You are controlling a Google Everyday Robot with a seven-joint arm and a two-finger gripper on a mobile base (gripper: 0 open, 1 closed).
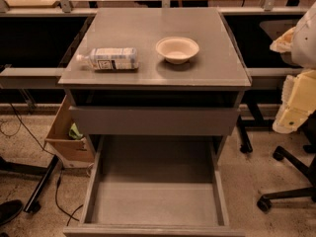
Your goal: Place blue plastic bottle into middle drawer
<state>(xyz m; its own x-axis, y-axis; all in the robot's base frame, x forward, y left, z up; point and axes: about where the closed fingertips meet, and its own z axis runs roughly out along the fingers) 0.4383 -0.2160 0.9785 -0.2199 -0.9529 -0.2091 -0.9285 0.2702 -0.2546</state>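
The blue plastic bottle (111, 59) lies on its side on the left of the grey cabinet top (148, 23), white cap pointing left. The middle drawer (155, 204) is pulled wide open below, and its grey floor is bare. My gripper (292, 107), cream and yellow, hangs at the right edge of the view. It is beside the cabinet's right side, higher than the cabinet top, and well apart from the bottle. It holds nothing that I can see.
A round cream bowl (177, 49) stands on the cabinet top right of the bottle. The upper drawer front (153, 120) is closed. A cardboard box (66, 137) sits on the floor at the left. Office chair wheels (284, 181) stand at the right.
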